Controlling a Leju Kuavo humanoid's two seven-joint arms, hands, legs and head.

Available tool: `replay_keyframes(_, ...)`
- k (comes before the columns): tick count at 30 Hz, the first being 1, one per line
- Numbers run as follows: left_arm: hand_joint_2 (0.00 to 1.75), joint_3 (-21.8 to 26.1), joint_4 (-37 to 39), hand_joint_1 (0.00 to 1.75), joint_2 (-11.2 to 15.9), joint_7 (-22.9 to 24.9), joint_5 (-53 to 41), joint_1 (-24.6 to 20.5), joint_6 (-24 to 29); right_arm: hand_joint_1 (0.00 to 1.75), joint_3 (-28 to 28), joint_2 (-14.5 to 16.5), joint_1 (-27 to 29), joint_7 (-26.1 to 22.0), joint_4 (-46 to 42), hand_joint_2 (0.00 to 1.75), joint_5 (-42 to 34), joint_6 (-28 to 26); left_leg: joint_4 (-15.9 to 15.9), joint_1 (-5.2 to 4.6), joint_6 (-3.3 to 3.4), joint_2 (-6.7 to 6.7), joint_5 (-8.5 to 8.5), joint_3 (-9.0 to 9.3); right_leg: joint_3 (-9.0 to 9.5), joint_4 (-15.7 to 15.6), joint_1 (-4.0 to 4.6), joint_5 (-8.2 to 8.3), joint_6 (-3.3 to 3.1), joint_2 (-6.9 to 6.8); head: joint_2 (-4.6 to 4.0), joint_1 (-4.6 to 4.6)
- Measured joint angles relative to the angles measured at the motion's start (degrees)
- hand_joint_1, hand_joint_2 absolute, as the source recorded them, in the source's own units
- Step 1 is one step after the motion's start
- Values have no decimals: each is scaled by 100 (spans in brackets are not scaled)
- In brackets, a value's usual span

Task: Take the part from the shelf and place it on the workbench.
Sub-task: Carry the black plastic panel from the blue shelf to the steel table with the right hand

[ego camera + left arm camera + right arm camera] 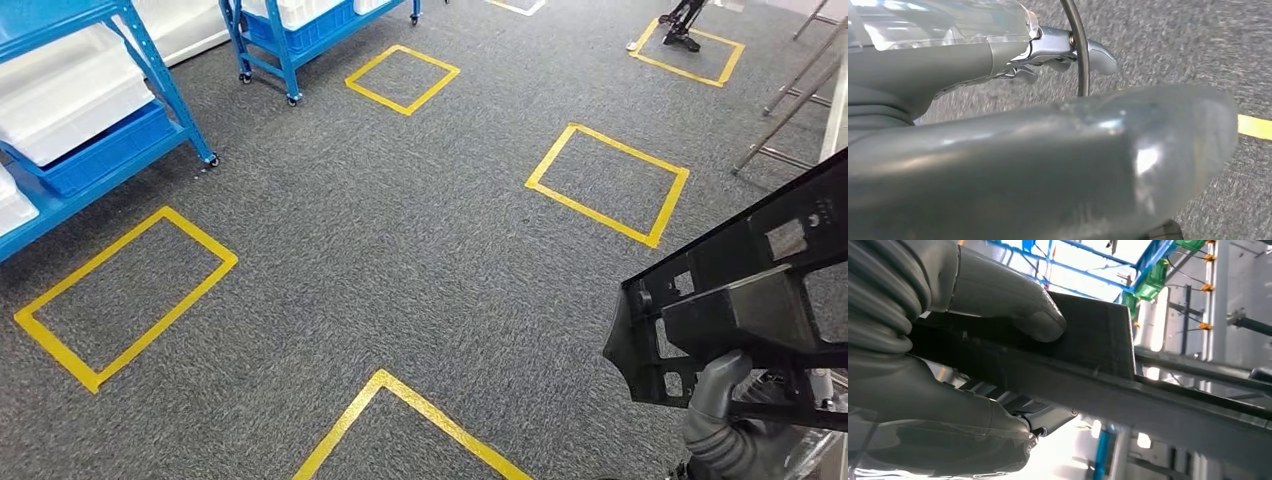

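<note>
A large black plastic part (760, 300) with cut-outs and ribs hangs over the carpet at the lower right of the head view. My right hand (725, 420) grips it from below, its grey thumb over the part's face towards the head camera. The right wrist view shows that thumb (1013, 300) pressed on a flat black panel of the part (1098, 340), with the fingers wrapped underneath. My left hand (998, 150) hangs over grey carpet with its thumb close to the camera. Its fingers (1068, 47) stretch out and hold nothing.
A blue wheeled shelf (100, 150) with white bins stands at the far left, and a second blue shelf (290, 30) behind it. Yellow tape rectangles (610, 180) mark the grey carpet. Metal frame legs (800, 100) stand at the right, and a black stand (680, 25) at the top.
</note>
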Motion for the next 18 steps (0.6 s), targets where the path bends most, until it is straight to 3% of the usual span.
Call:
replay_keyframes(1,0,2,0,0,0,1,-7,12,-3,175,-1,-19,-43,14,0,175,9,1,-6,-17,16,86,4,-10,-176,358,4,-187,12,-141,-1,17)
replay_keyframes(2,0,5,0,0,0,1,-15,23,-5,175,-1,-36,-69,27,0,175,14,1,-6,-34,25,175,4,-22,-352,724,-2,-346,22,-195,-1,23)
replay_keyframes(3,0,9,0,0,0,2,-23,28,-6,175,-1,-50,-79,42,0,175,17,1,-5,-48,28,258,4,-31,-471,983,-7,-426,26,-214,-1,23)
replay_keyframes(4,0,14,0,0,0,2,-31,25,-6,175,-1,-64,-84,57,0,175,21,0,-5,-61,31,337,3,-35,-487,1044,-7,-399,20,-223,-2,24)
replay_keyframes(5,0,18,0,0,0,2,-37,18,-6,175,-1,-77,-93,70,0,175,25,-1,-5,-74,32,411,1,-34,-384,882,-1,-278,0,-243,-1,24)
replay_keyframes(6,0,21,0,0,-1,2,-40,9,-6,175,-1,-88,-106,83,0,175,30,-4,-6,-86,33,481,-2,-26,-172,526,19,-99,-37,-298,-1,23)
replay_keyframes(8,0,24,0,0,-4,2,-49,-1,-6,175,0,-110,-142,102,-1,175,41,-12,-5,-115,20,606,-18,-6,262,-258,97,145,-144,-541,-1,21)
replay_keyframes(9,0,26,0,0,-5,2,-55,-2,-7,175,1,-121,-158,110,-1,175,46,-17,-6,-123,2,661,-26,1,378,-484,135,190,-190,-621,-1,20)
replay_keyframes(10,0,28,0,0,-6,2,-68,-5,-10,175,1,-132,-169,120,-2,175,50,-22,-12,-125,-21,717,-32,9,409,-571,163,187,-222,-649,-1,19)
replay_keyframes(12,0,30,0,0,-7,0,-95,-20,-23,175,2,-150,-176,140,-2,175,62,-29,-36,-121,-75,805,-45,40,422,-633,155,234,-269,-510,0,19)
replay_keyframes(14,0,30,0,0,-7,-4,-110,-37,-33,175,2,-157,-196,157,-1,175,75,-33,101,-109,-126,627,-167,17,484,-757,115,302,-316,-394,-1,12)
replay_keyframes(16,0,32,0,0,-5,-4,-111,-27,-39,175,3,-159,-232,166,3,175,83,-37,649,-90,-162,306,-483,-218,514,-819,90,343,-342,-284,-1,-5)
replay_keyframes(18,0,35,1,0,-4,-2,-117,3,-55,175,4,-160,-242,171,19,175,83,-48,1298,-73,-193,178,-739,-541,500,-805,82,346,-350,-140,0,-15)
